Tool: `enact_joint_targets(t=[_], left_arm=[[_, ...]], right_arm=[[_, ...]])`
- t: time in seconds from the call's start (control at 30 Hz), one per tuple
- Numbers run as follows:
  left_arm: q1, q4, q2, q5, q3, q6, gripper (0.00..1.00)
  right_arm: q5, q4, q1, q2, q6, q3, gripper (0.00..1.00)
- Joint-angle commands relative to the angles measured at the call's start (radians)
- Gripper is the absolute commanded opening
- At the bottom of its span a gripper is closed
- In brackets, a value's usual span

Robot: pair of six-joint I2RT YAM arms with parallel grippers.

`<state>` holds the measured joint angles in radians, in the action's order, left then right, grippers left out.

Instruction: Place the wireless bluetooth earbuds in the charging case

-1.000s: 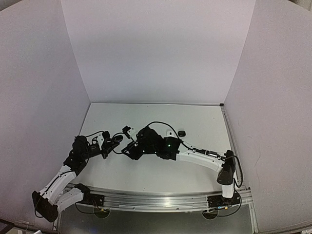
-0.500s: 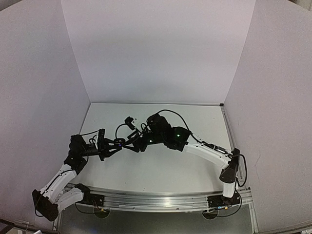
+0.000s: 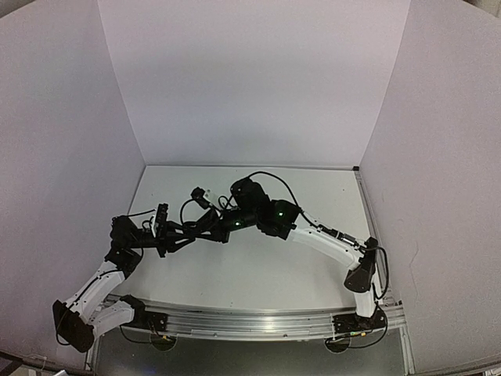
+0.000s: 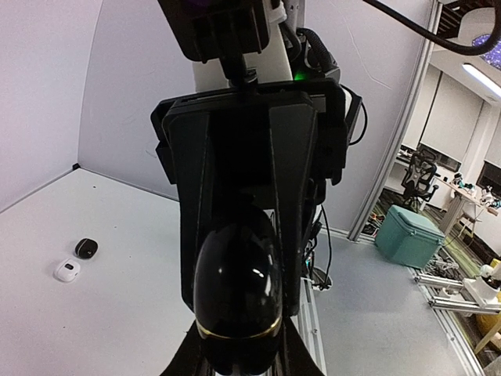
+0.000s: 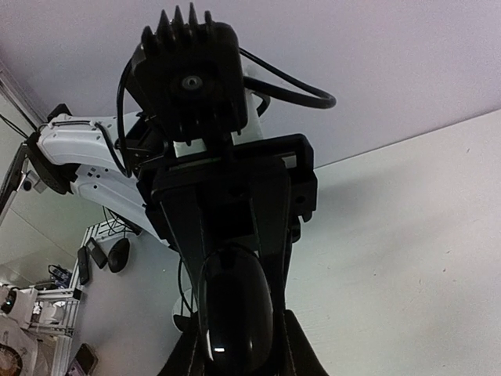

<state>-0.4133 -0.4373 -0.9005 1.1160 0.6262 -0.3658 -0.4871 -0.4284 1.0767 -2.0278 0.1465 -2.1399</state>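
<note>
Top external view had both arms meeting over the left-centre of the white table (image 3: 258, 274), well clear of the rail (image 3: 250, 321) at the near edge and of the pale walls (image 3: 250, 78) on three sides. Wide tabletop stretched to the right and toward the back.

Left wrist view showed the left gripper (image 4: 239, 356) clamped on the black charging case (image 4: 237, 294), a glossy, rounded, pebble-like shell with a thin pale line across its lower end. The right gripper (image 5: 235, 356) faced it head-on, its fingers lying close along either side of the same case. Whether they pressed it could not be told.

Far left on the table, a small black case (image 4: 86, 248) and a small white case (image 4: 67, 271) lay just beside each other, well apart from both grippers.
</note>
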Motion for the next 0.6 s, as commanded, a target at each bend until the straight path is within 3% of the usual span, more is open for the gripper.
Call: enact_joint_targets(t=[0.0,0.23,0.37,0.4,0.43,0.47,0.5,0.57], left_arm=[[-0.005,-0.036,0.006,0.027,0.041,0.021,0.0],[-0.005,-0.029,0.003,0.028,0.039,0.019,0.0],[-0.004,-0.004,0.004,0.017,0.034,0.023,0.0],[-0.004,0.014,0.007,0.005,0.034,0.032,0.05],[-0.005,0.048,0.01,-0.008,0.036,0.055,0.17],[-0.005,0.084,0.012,-0.021,0.037,0.083,0.31],[-0.005,0.122,0.017,-0.033,0.038,0.121,0.52],[-0.004,0.183,0.032,-0.051,0.04,0.201,0.79]], right_arm=[[-0.034,0.005,-0.003,-0.019,0.007,-0.042,0.14],[-0.034,0.006,-0.003,-0.023,0.012,-0.045,0.01],[-0.034,0.008,-0.007,-0.017,0.014,-0.043,0.0],[-0.034,0.008,-0.01,-0.015,0.018,-0.042,0.0],[-0.033,0.009,-0.013,-0.01,0.019,-0.039,0.0],[-0.03,0.01,-0.015,-0.005,0.019,-0.034,0.0],[-0.024,0.01,-0.017,0.0,0.015,-0.027,0.0],[-0.009,0.011,-0.019,0.009,0.008,-0.015,0.0]])
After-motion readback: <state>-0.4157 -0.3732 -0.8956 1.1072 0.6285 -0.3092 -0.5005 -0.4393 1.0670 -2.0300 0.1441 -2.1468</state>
